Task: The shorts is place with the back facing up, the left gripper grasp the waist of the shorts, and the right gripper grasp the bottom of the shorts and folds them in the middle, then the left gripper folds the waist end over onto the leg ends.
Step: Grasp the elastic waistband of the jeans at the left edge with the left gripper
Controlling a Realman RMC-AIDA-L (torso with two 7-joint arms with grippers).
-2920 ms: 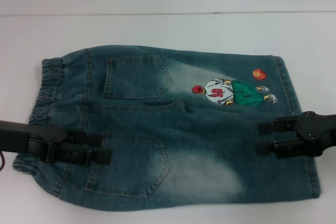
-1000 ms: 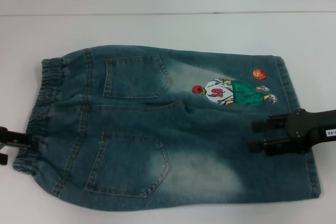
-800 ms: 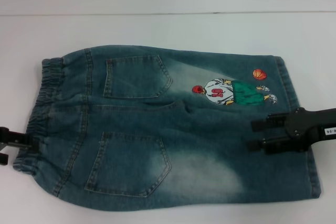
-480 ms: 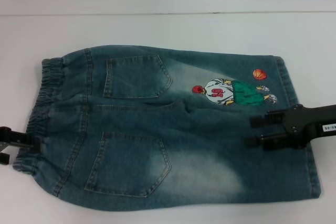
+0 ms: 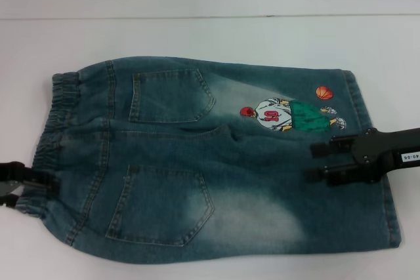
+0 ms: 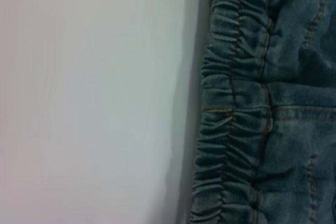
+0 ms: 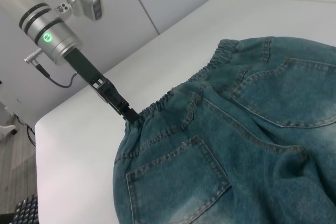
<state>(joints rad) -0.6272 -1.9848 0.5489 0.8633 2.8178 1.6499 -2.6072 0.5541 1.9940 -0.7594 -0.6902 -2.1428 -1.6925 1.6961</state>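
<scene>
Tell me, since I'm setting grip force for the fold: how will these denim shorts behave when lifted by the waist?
The shorts will probably drape and sag rather than hold shape, since they lie limp and creased on the table. The gathered waist looks bulky and ridged, so it likely grips well. The left gripper is at the waist edge; the denim looks thick, probably fairly heavy.

One shorts, two back pockets, two hands.
</scene>
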